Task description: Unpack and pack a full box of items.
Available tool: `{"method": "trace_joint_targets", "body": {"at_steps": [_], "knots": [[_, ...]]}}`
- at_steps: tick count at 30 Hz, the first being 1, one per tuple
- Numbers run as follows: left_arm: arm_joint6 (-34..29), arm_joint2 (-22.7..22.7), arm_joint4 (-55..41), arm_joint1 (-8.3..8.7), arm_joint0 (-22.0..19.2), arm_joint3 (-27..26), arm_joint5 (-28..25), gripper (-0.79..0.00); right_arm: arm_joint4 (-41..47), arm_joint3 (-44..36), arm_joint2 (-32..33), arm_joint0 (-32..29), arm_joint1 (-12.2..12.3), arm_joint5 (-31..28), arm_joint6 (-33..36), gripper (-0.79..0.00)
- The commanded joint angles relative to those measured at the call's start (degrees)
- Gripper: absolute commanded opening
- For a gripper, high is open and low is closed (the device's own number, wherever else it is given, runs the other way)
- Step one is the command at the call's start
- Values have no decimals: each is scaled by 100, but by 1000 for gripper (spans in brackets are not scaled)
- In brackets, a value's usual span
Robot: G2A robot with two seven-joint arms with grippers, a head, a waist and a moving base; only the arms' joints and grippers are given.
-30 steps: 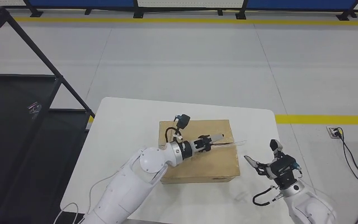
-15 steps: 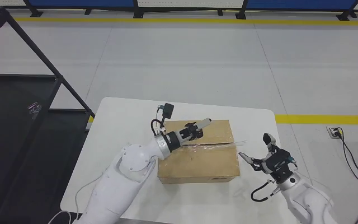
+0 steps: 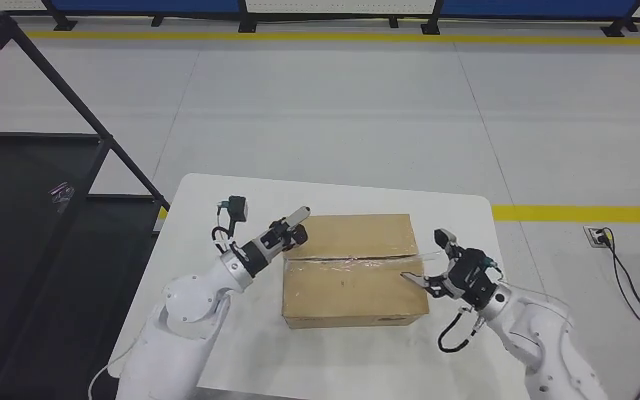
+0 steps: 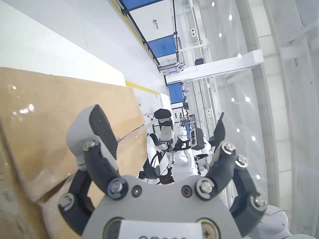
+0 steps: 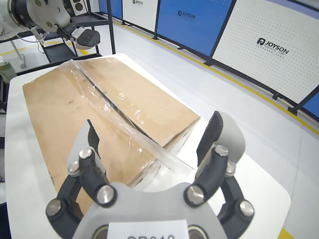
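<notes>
A closed cardboard box [image 3: 350, 290] sits mid-table, with clear tape [image 3: 345, 259] along its top seam. The tape's loose end [image 3: 428, 256] sticks out past the right end of the box. My right gripper [image 3: 425, 260] is open at that end. In the right wrist view the raised tape strip [image 5: 149, 143] runs between the gripper's [image 5: 154, 135] spread fingers without touching them. My left gripper [image 3: 300, 226] is open and holds nothing, just off the box's back left corner. In its own view the gripper [image 4: 162, 130] hangs beside the box [image 4: 44, 115].
The white table [image 3: 200, 215] has bare strips to the left, right and front of the box. A black metal rack [image 3: 60, 200] stands off the table's left side. Blue and white partition panels [image 5: 199, 13] line the room behind.
My left gripper has drawn back from over the middle of the box to its back left corner. My right gripper has moved in to the box's right end, around the loose tape.
</notes>
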Motion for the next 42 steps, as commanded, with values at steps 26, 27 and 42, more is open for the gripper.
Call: {"method": "trace_joint_targets", "body": {"at_steps": [26, 27, 42], "knots": [[-317, -1393, -448, 277, 1146, -409, -583, 0, 7318, 460, -1277, 785, 135, -11, 2602, 0], [-343, -1409, -435, 284, 1165, -411, -606, 0, 7841, 439, -1331, 835, 149, 141, 3032, 0], [-593, -1520, -544, 362, 1219, -284, -662, 0, 10371, 789, -1028, 1646, 403, 2170, 6764, 0]]}}
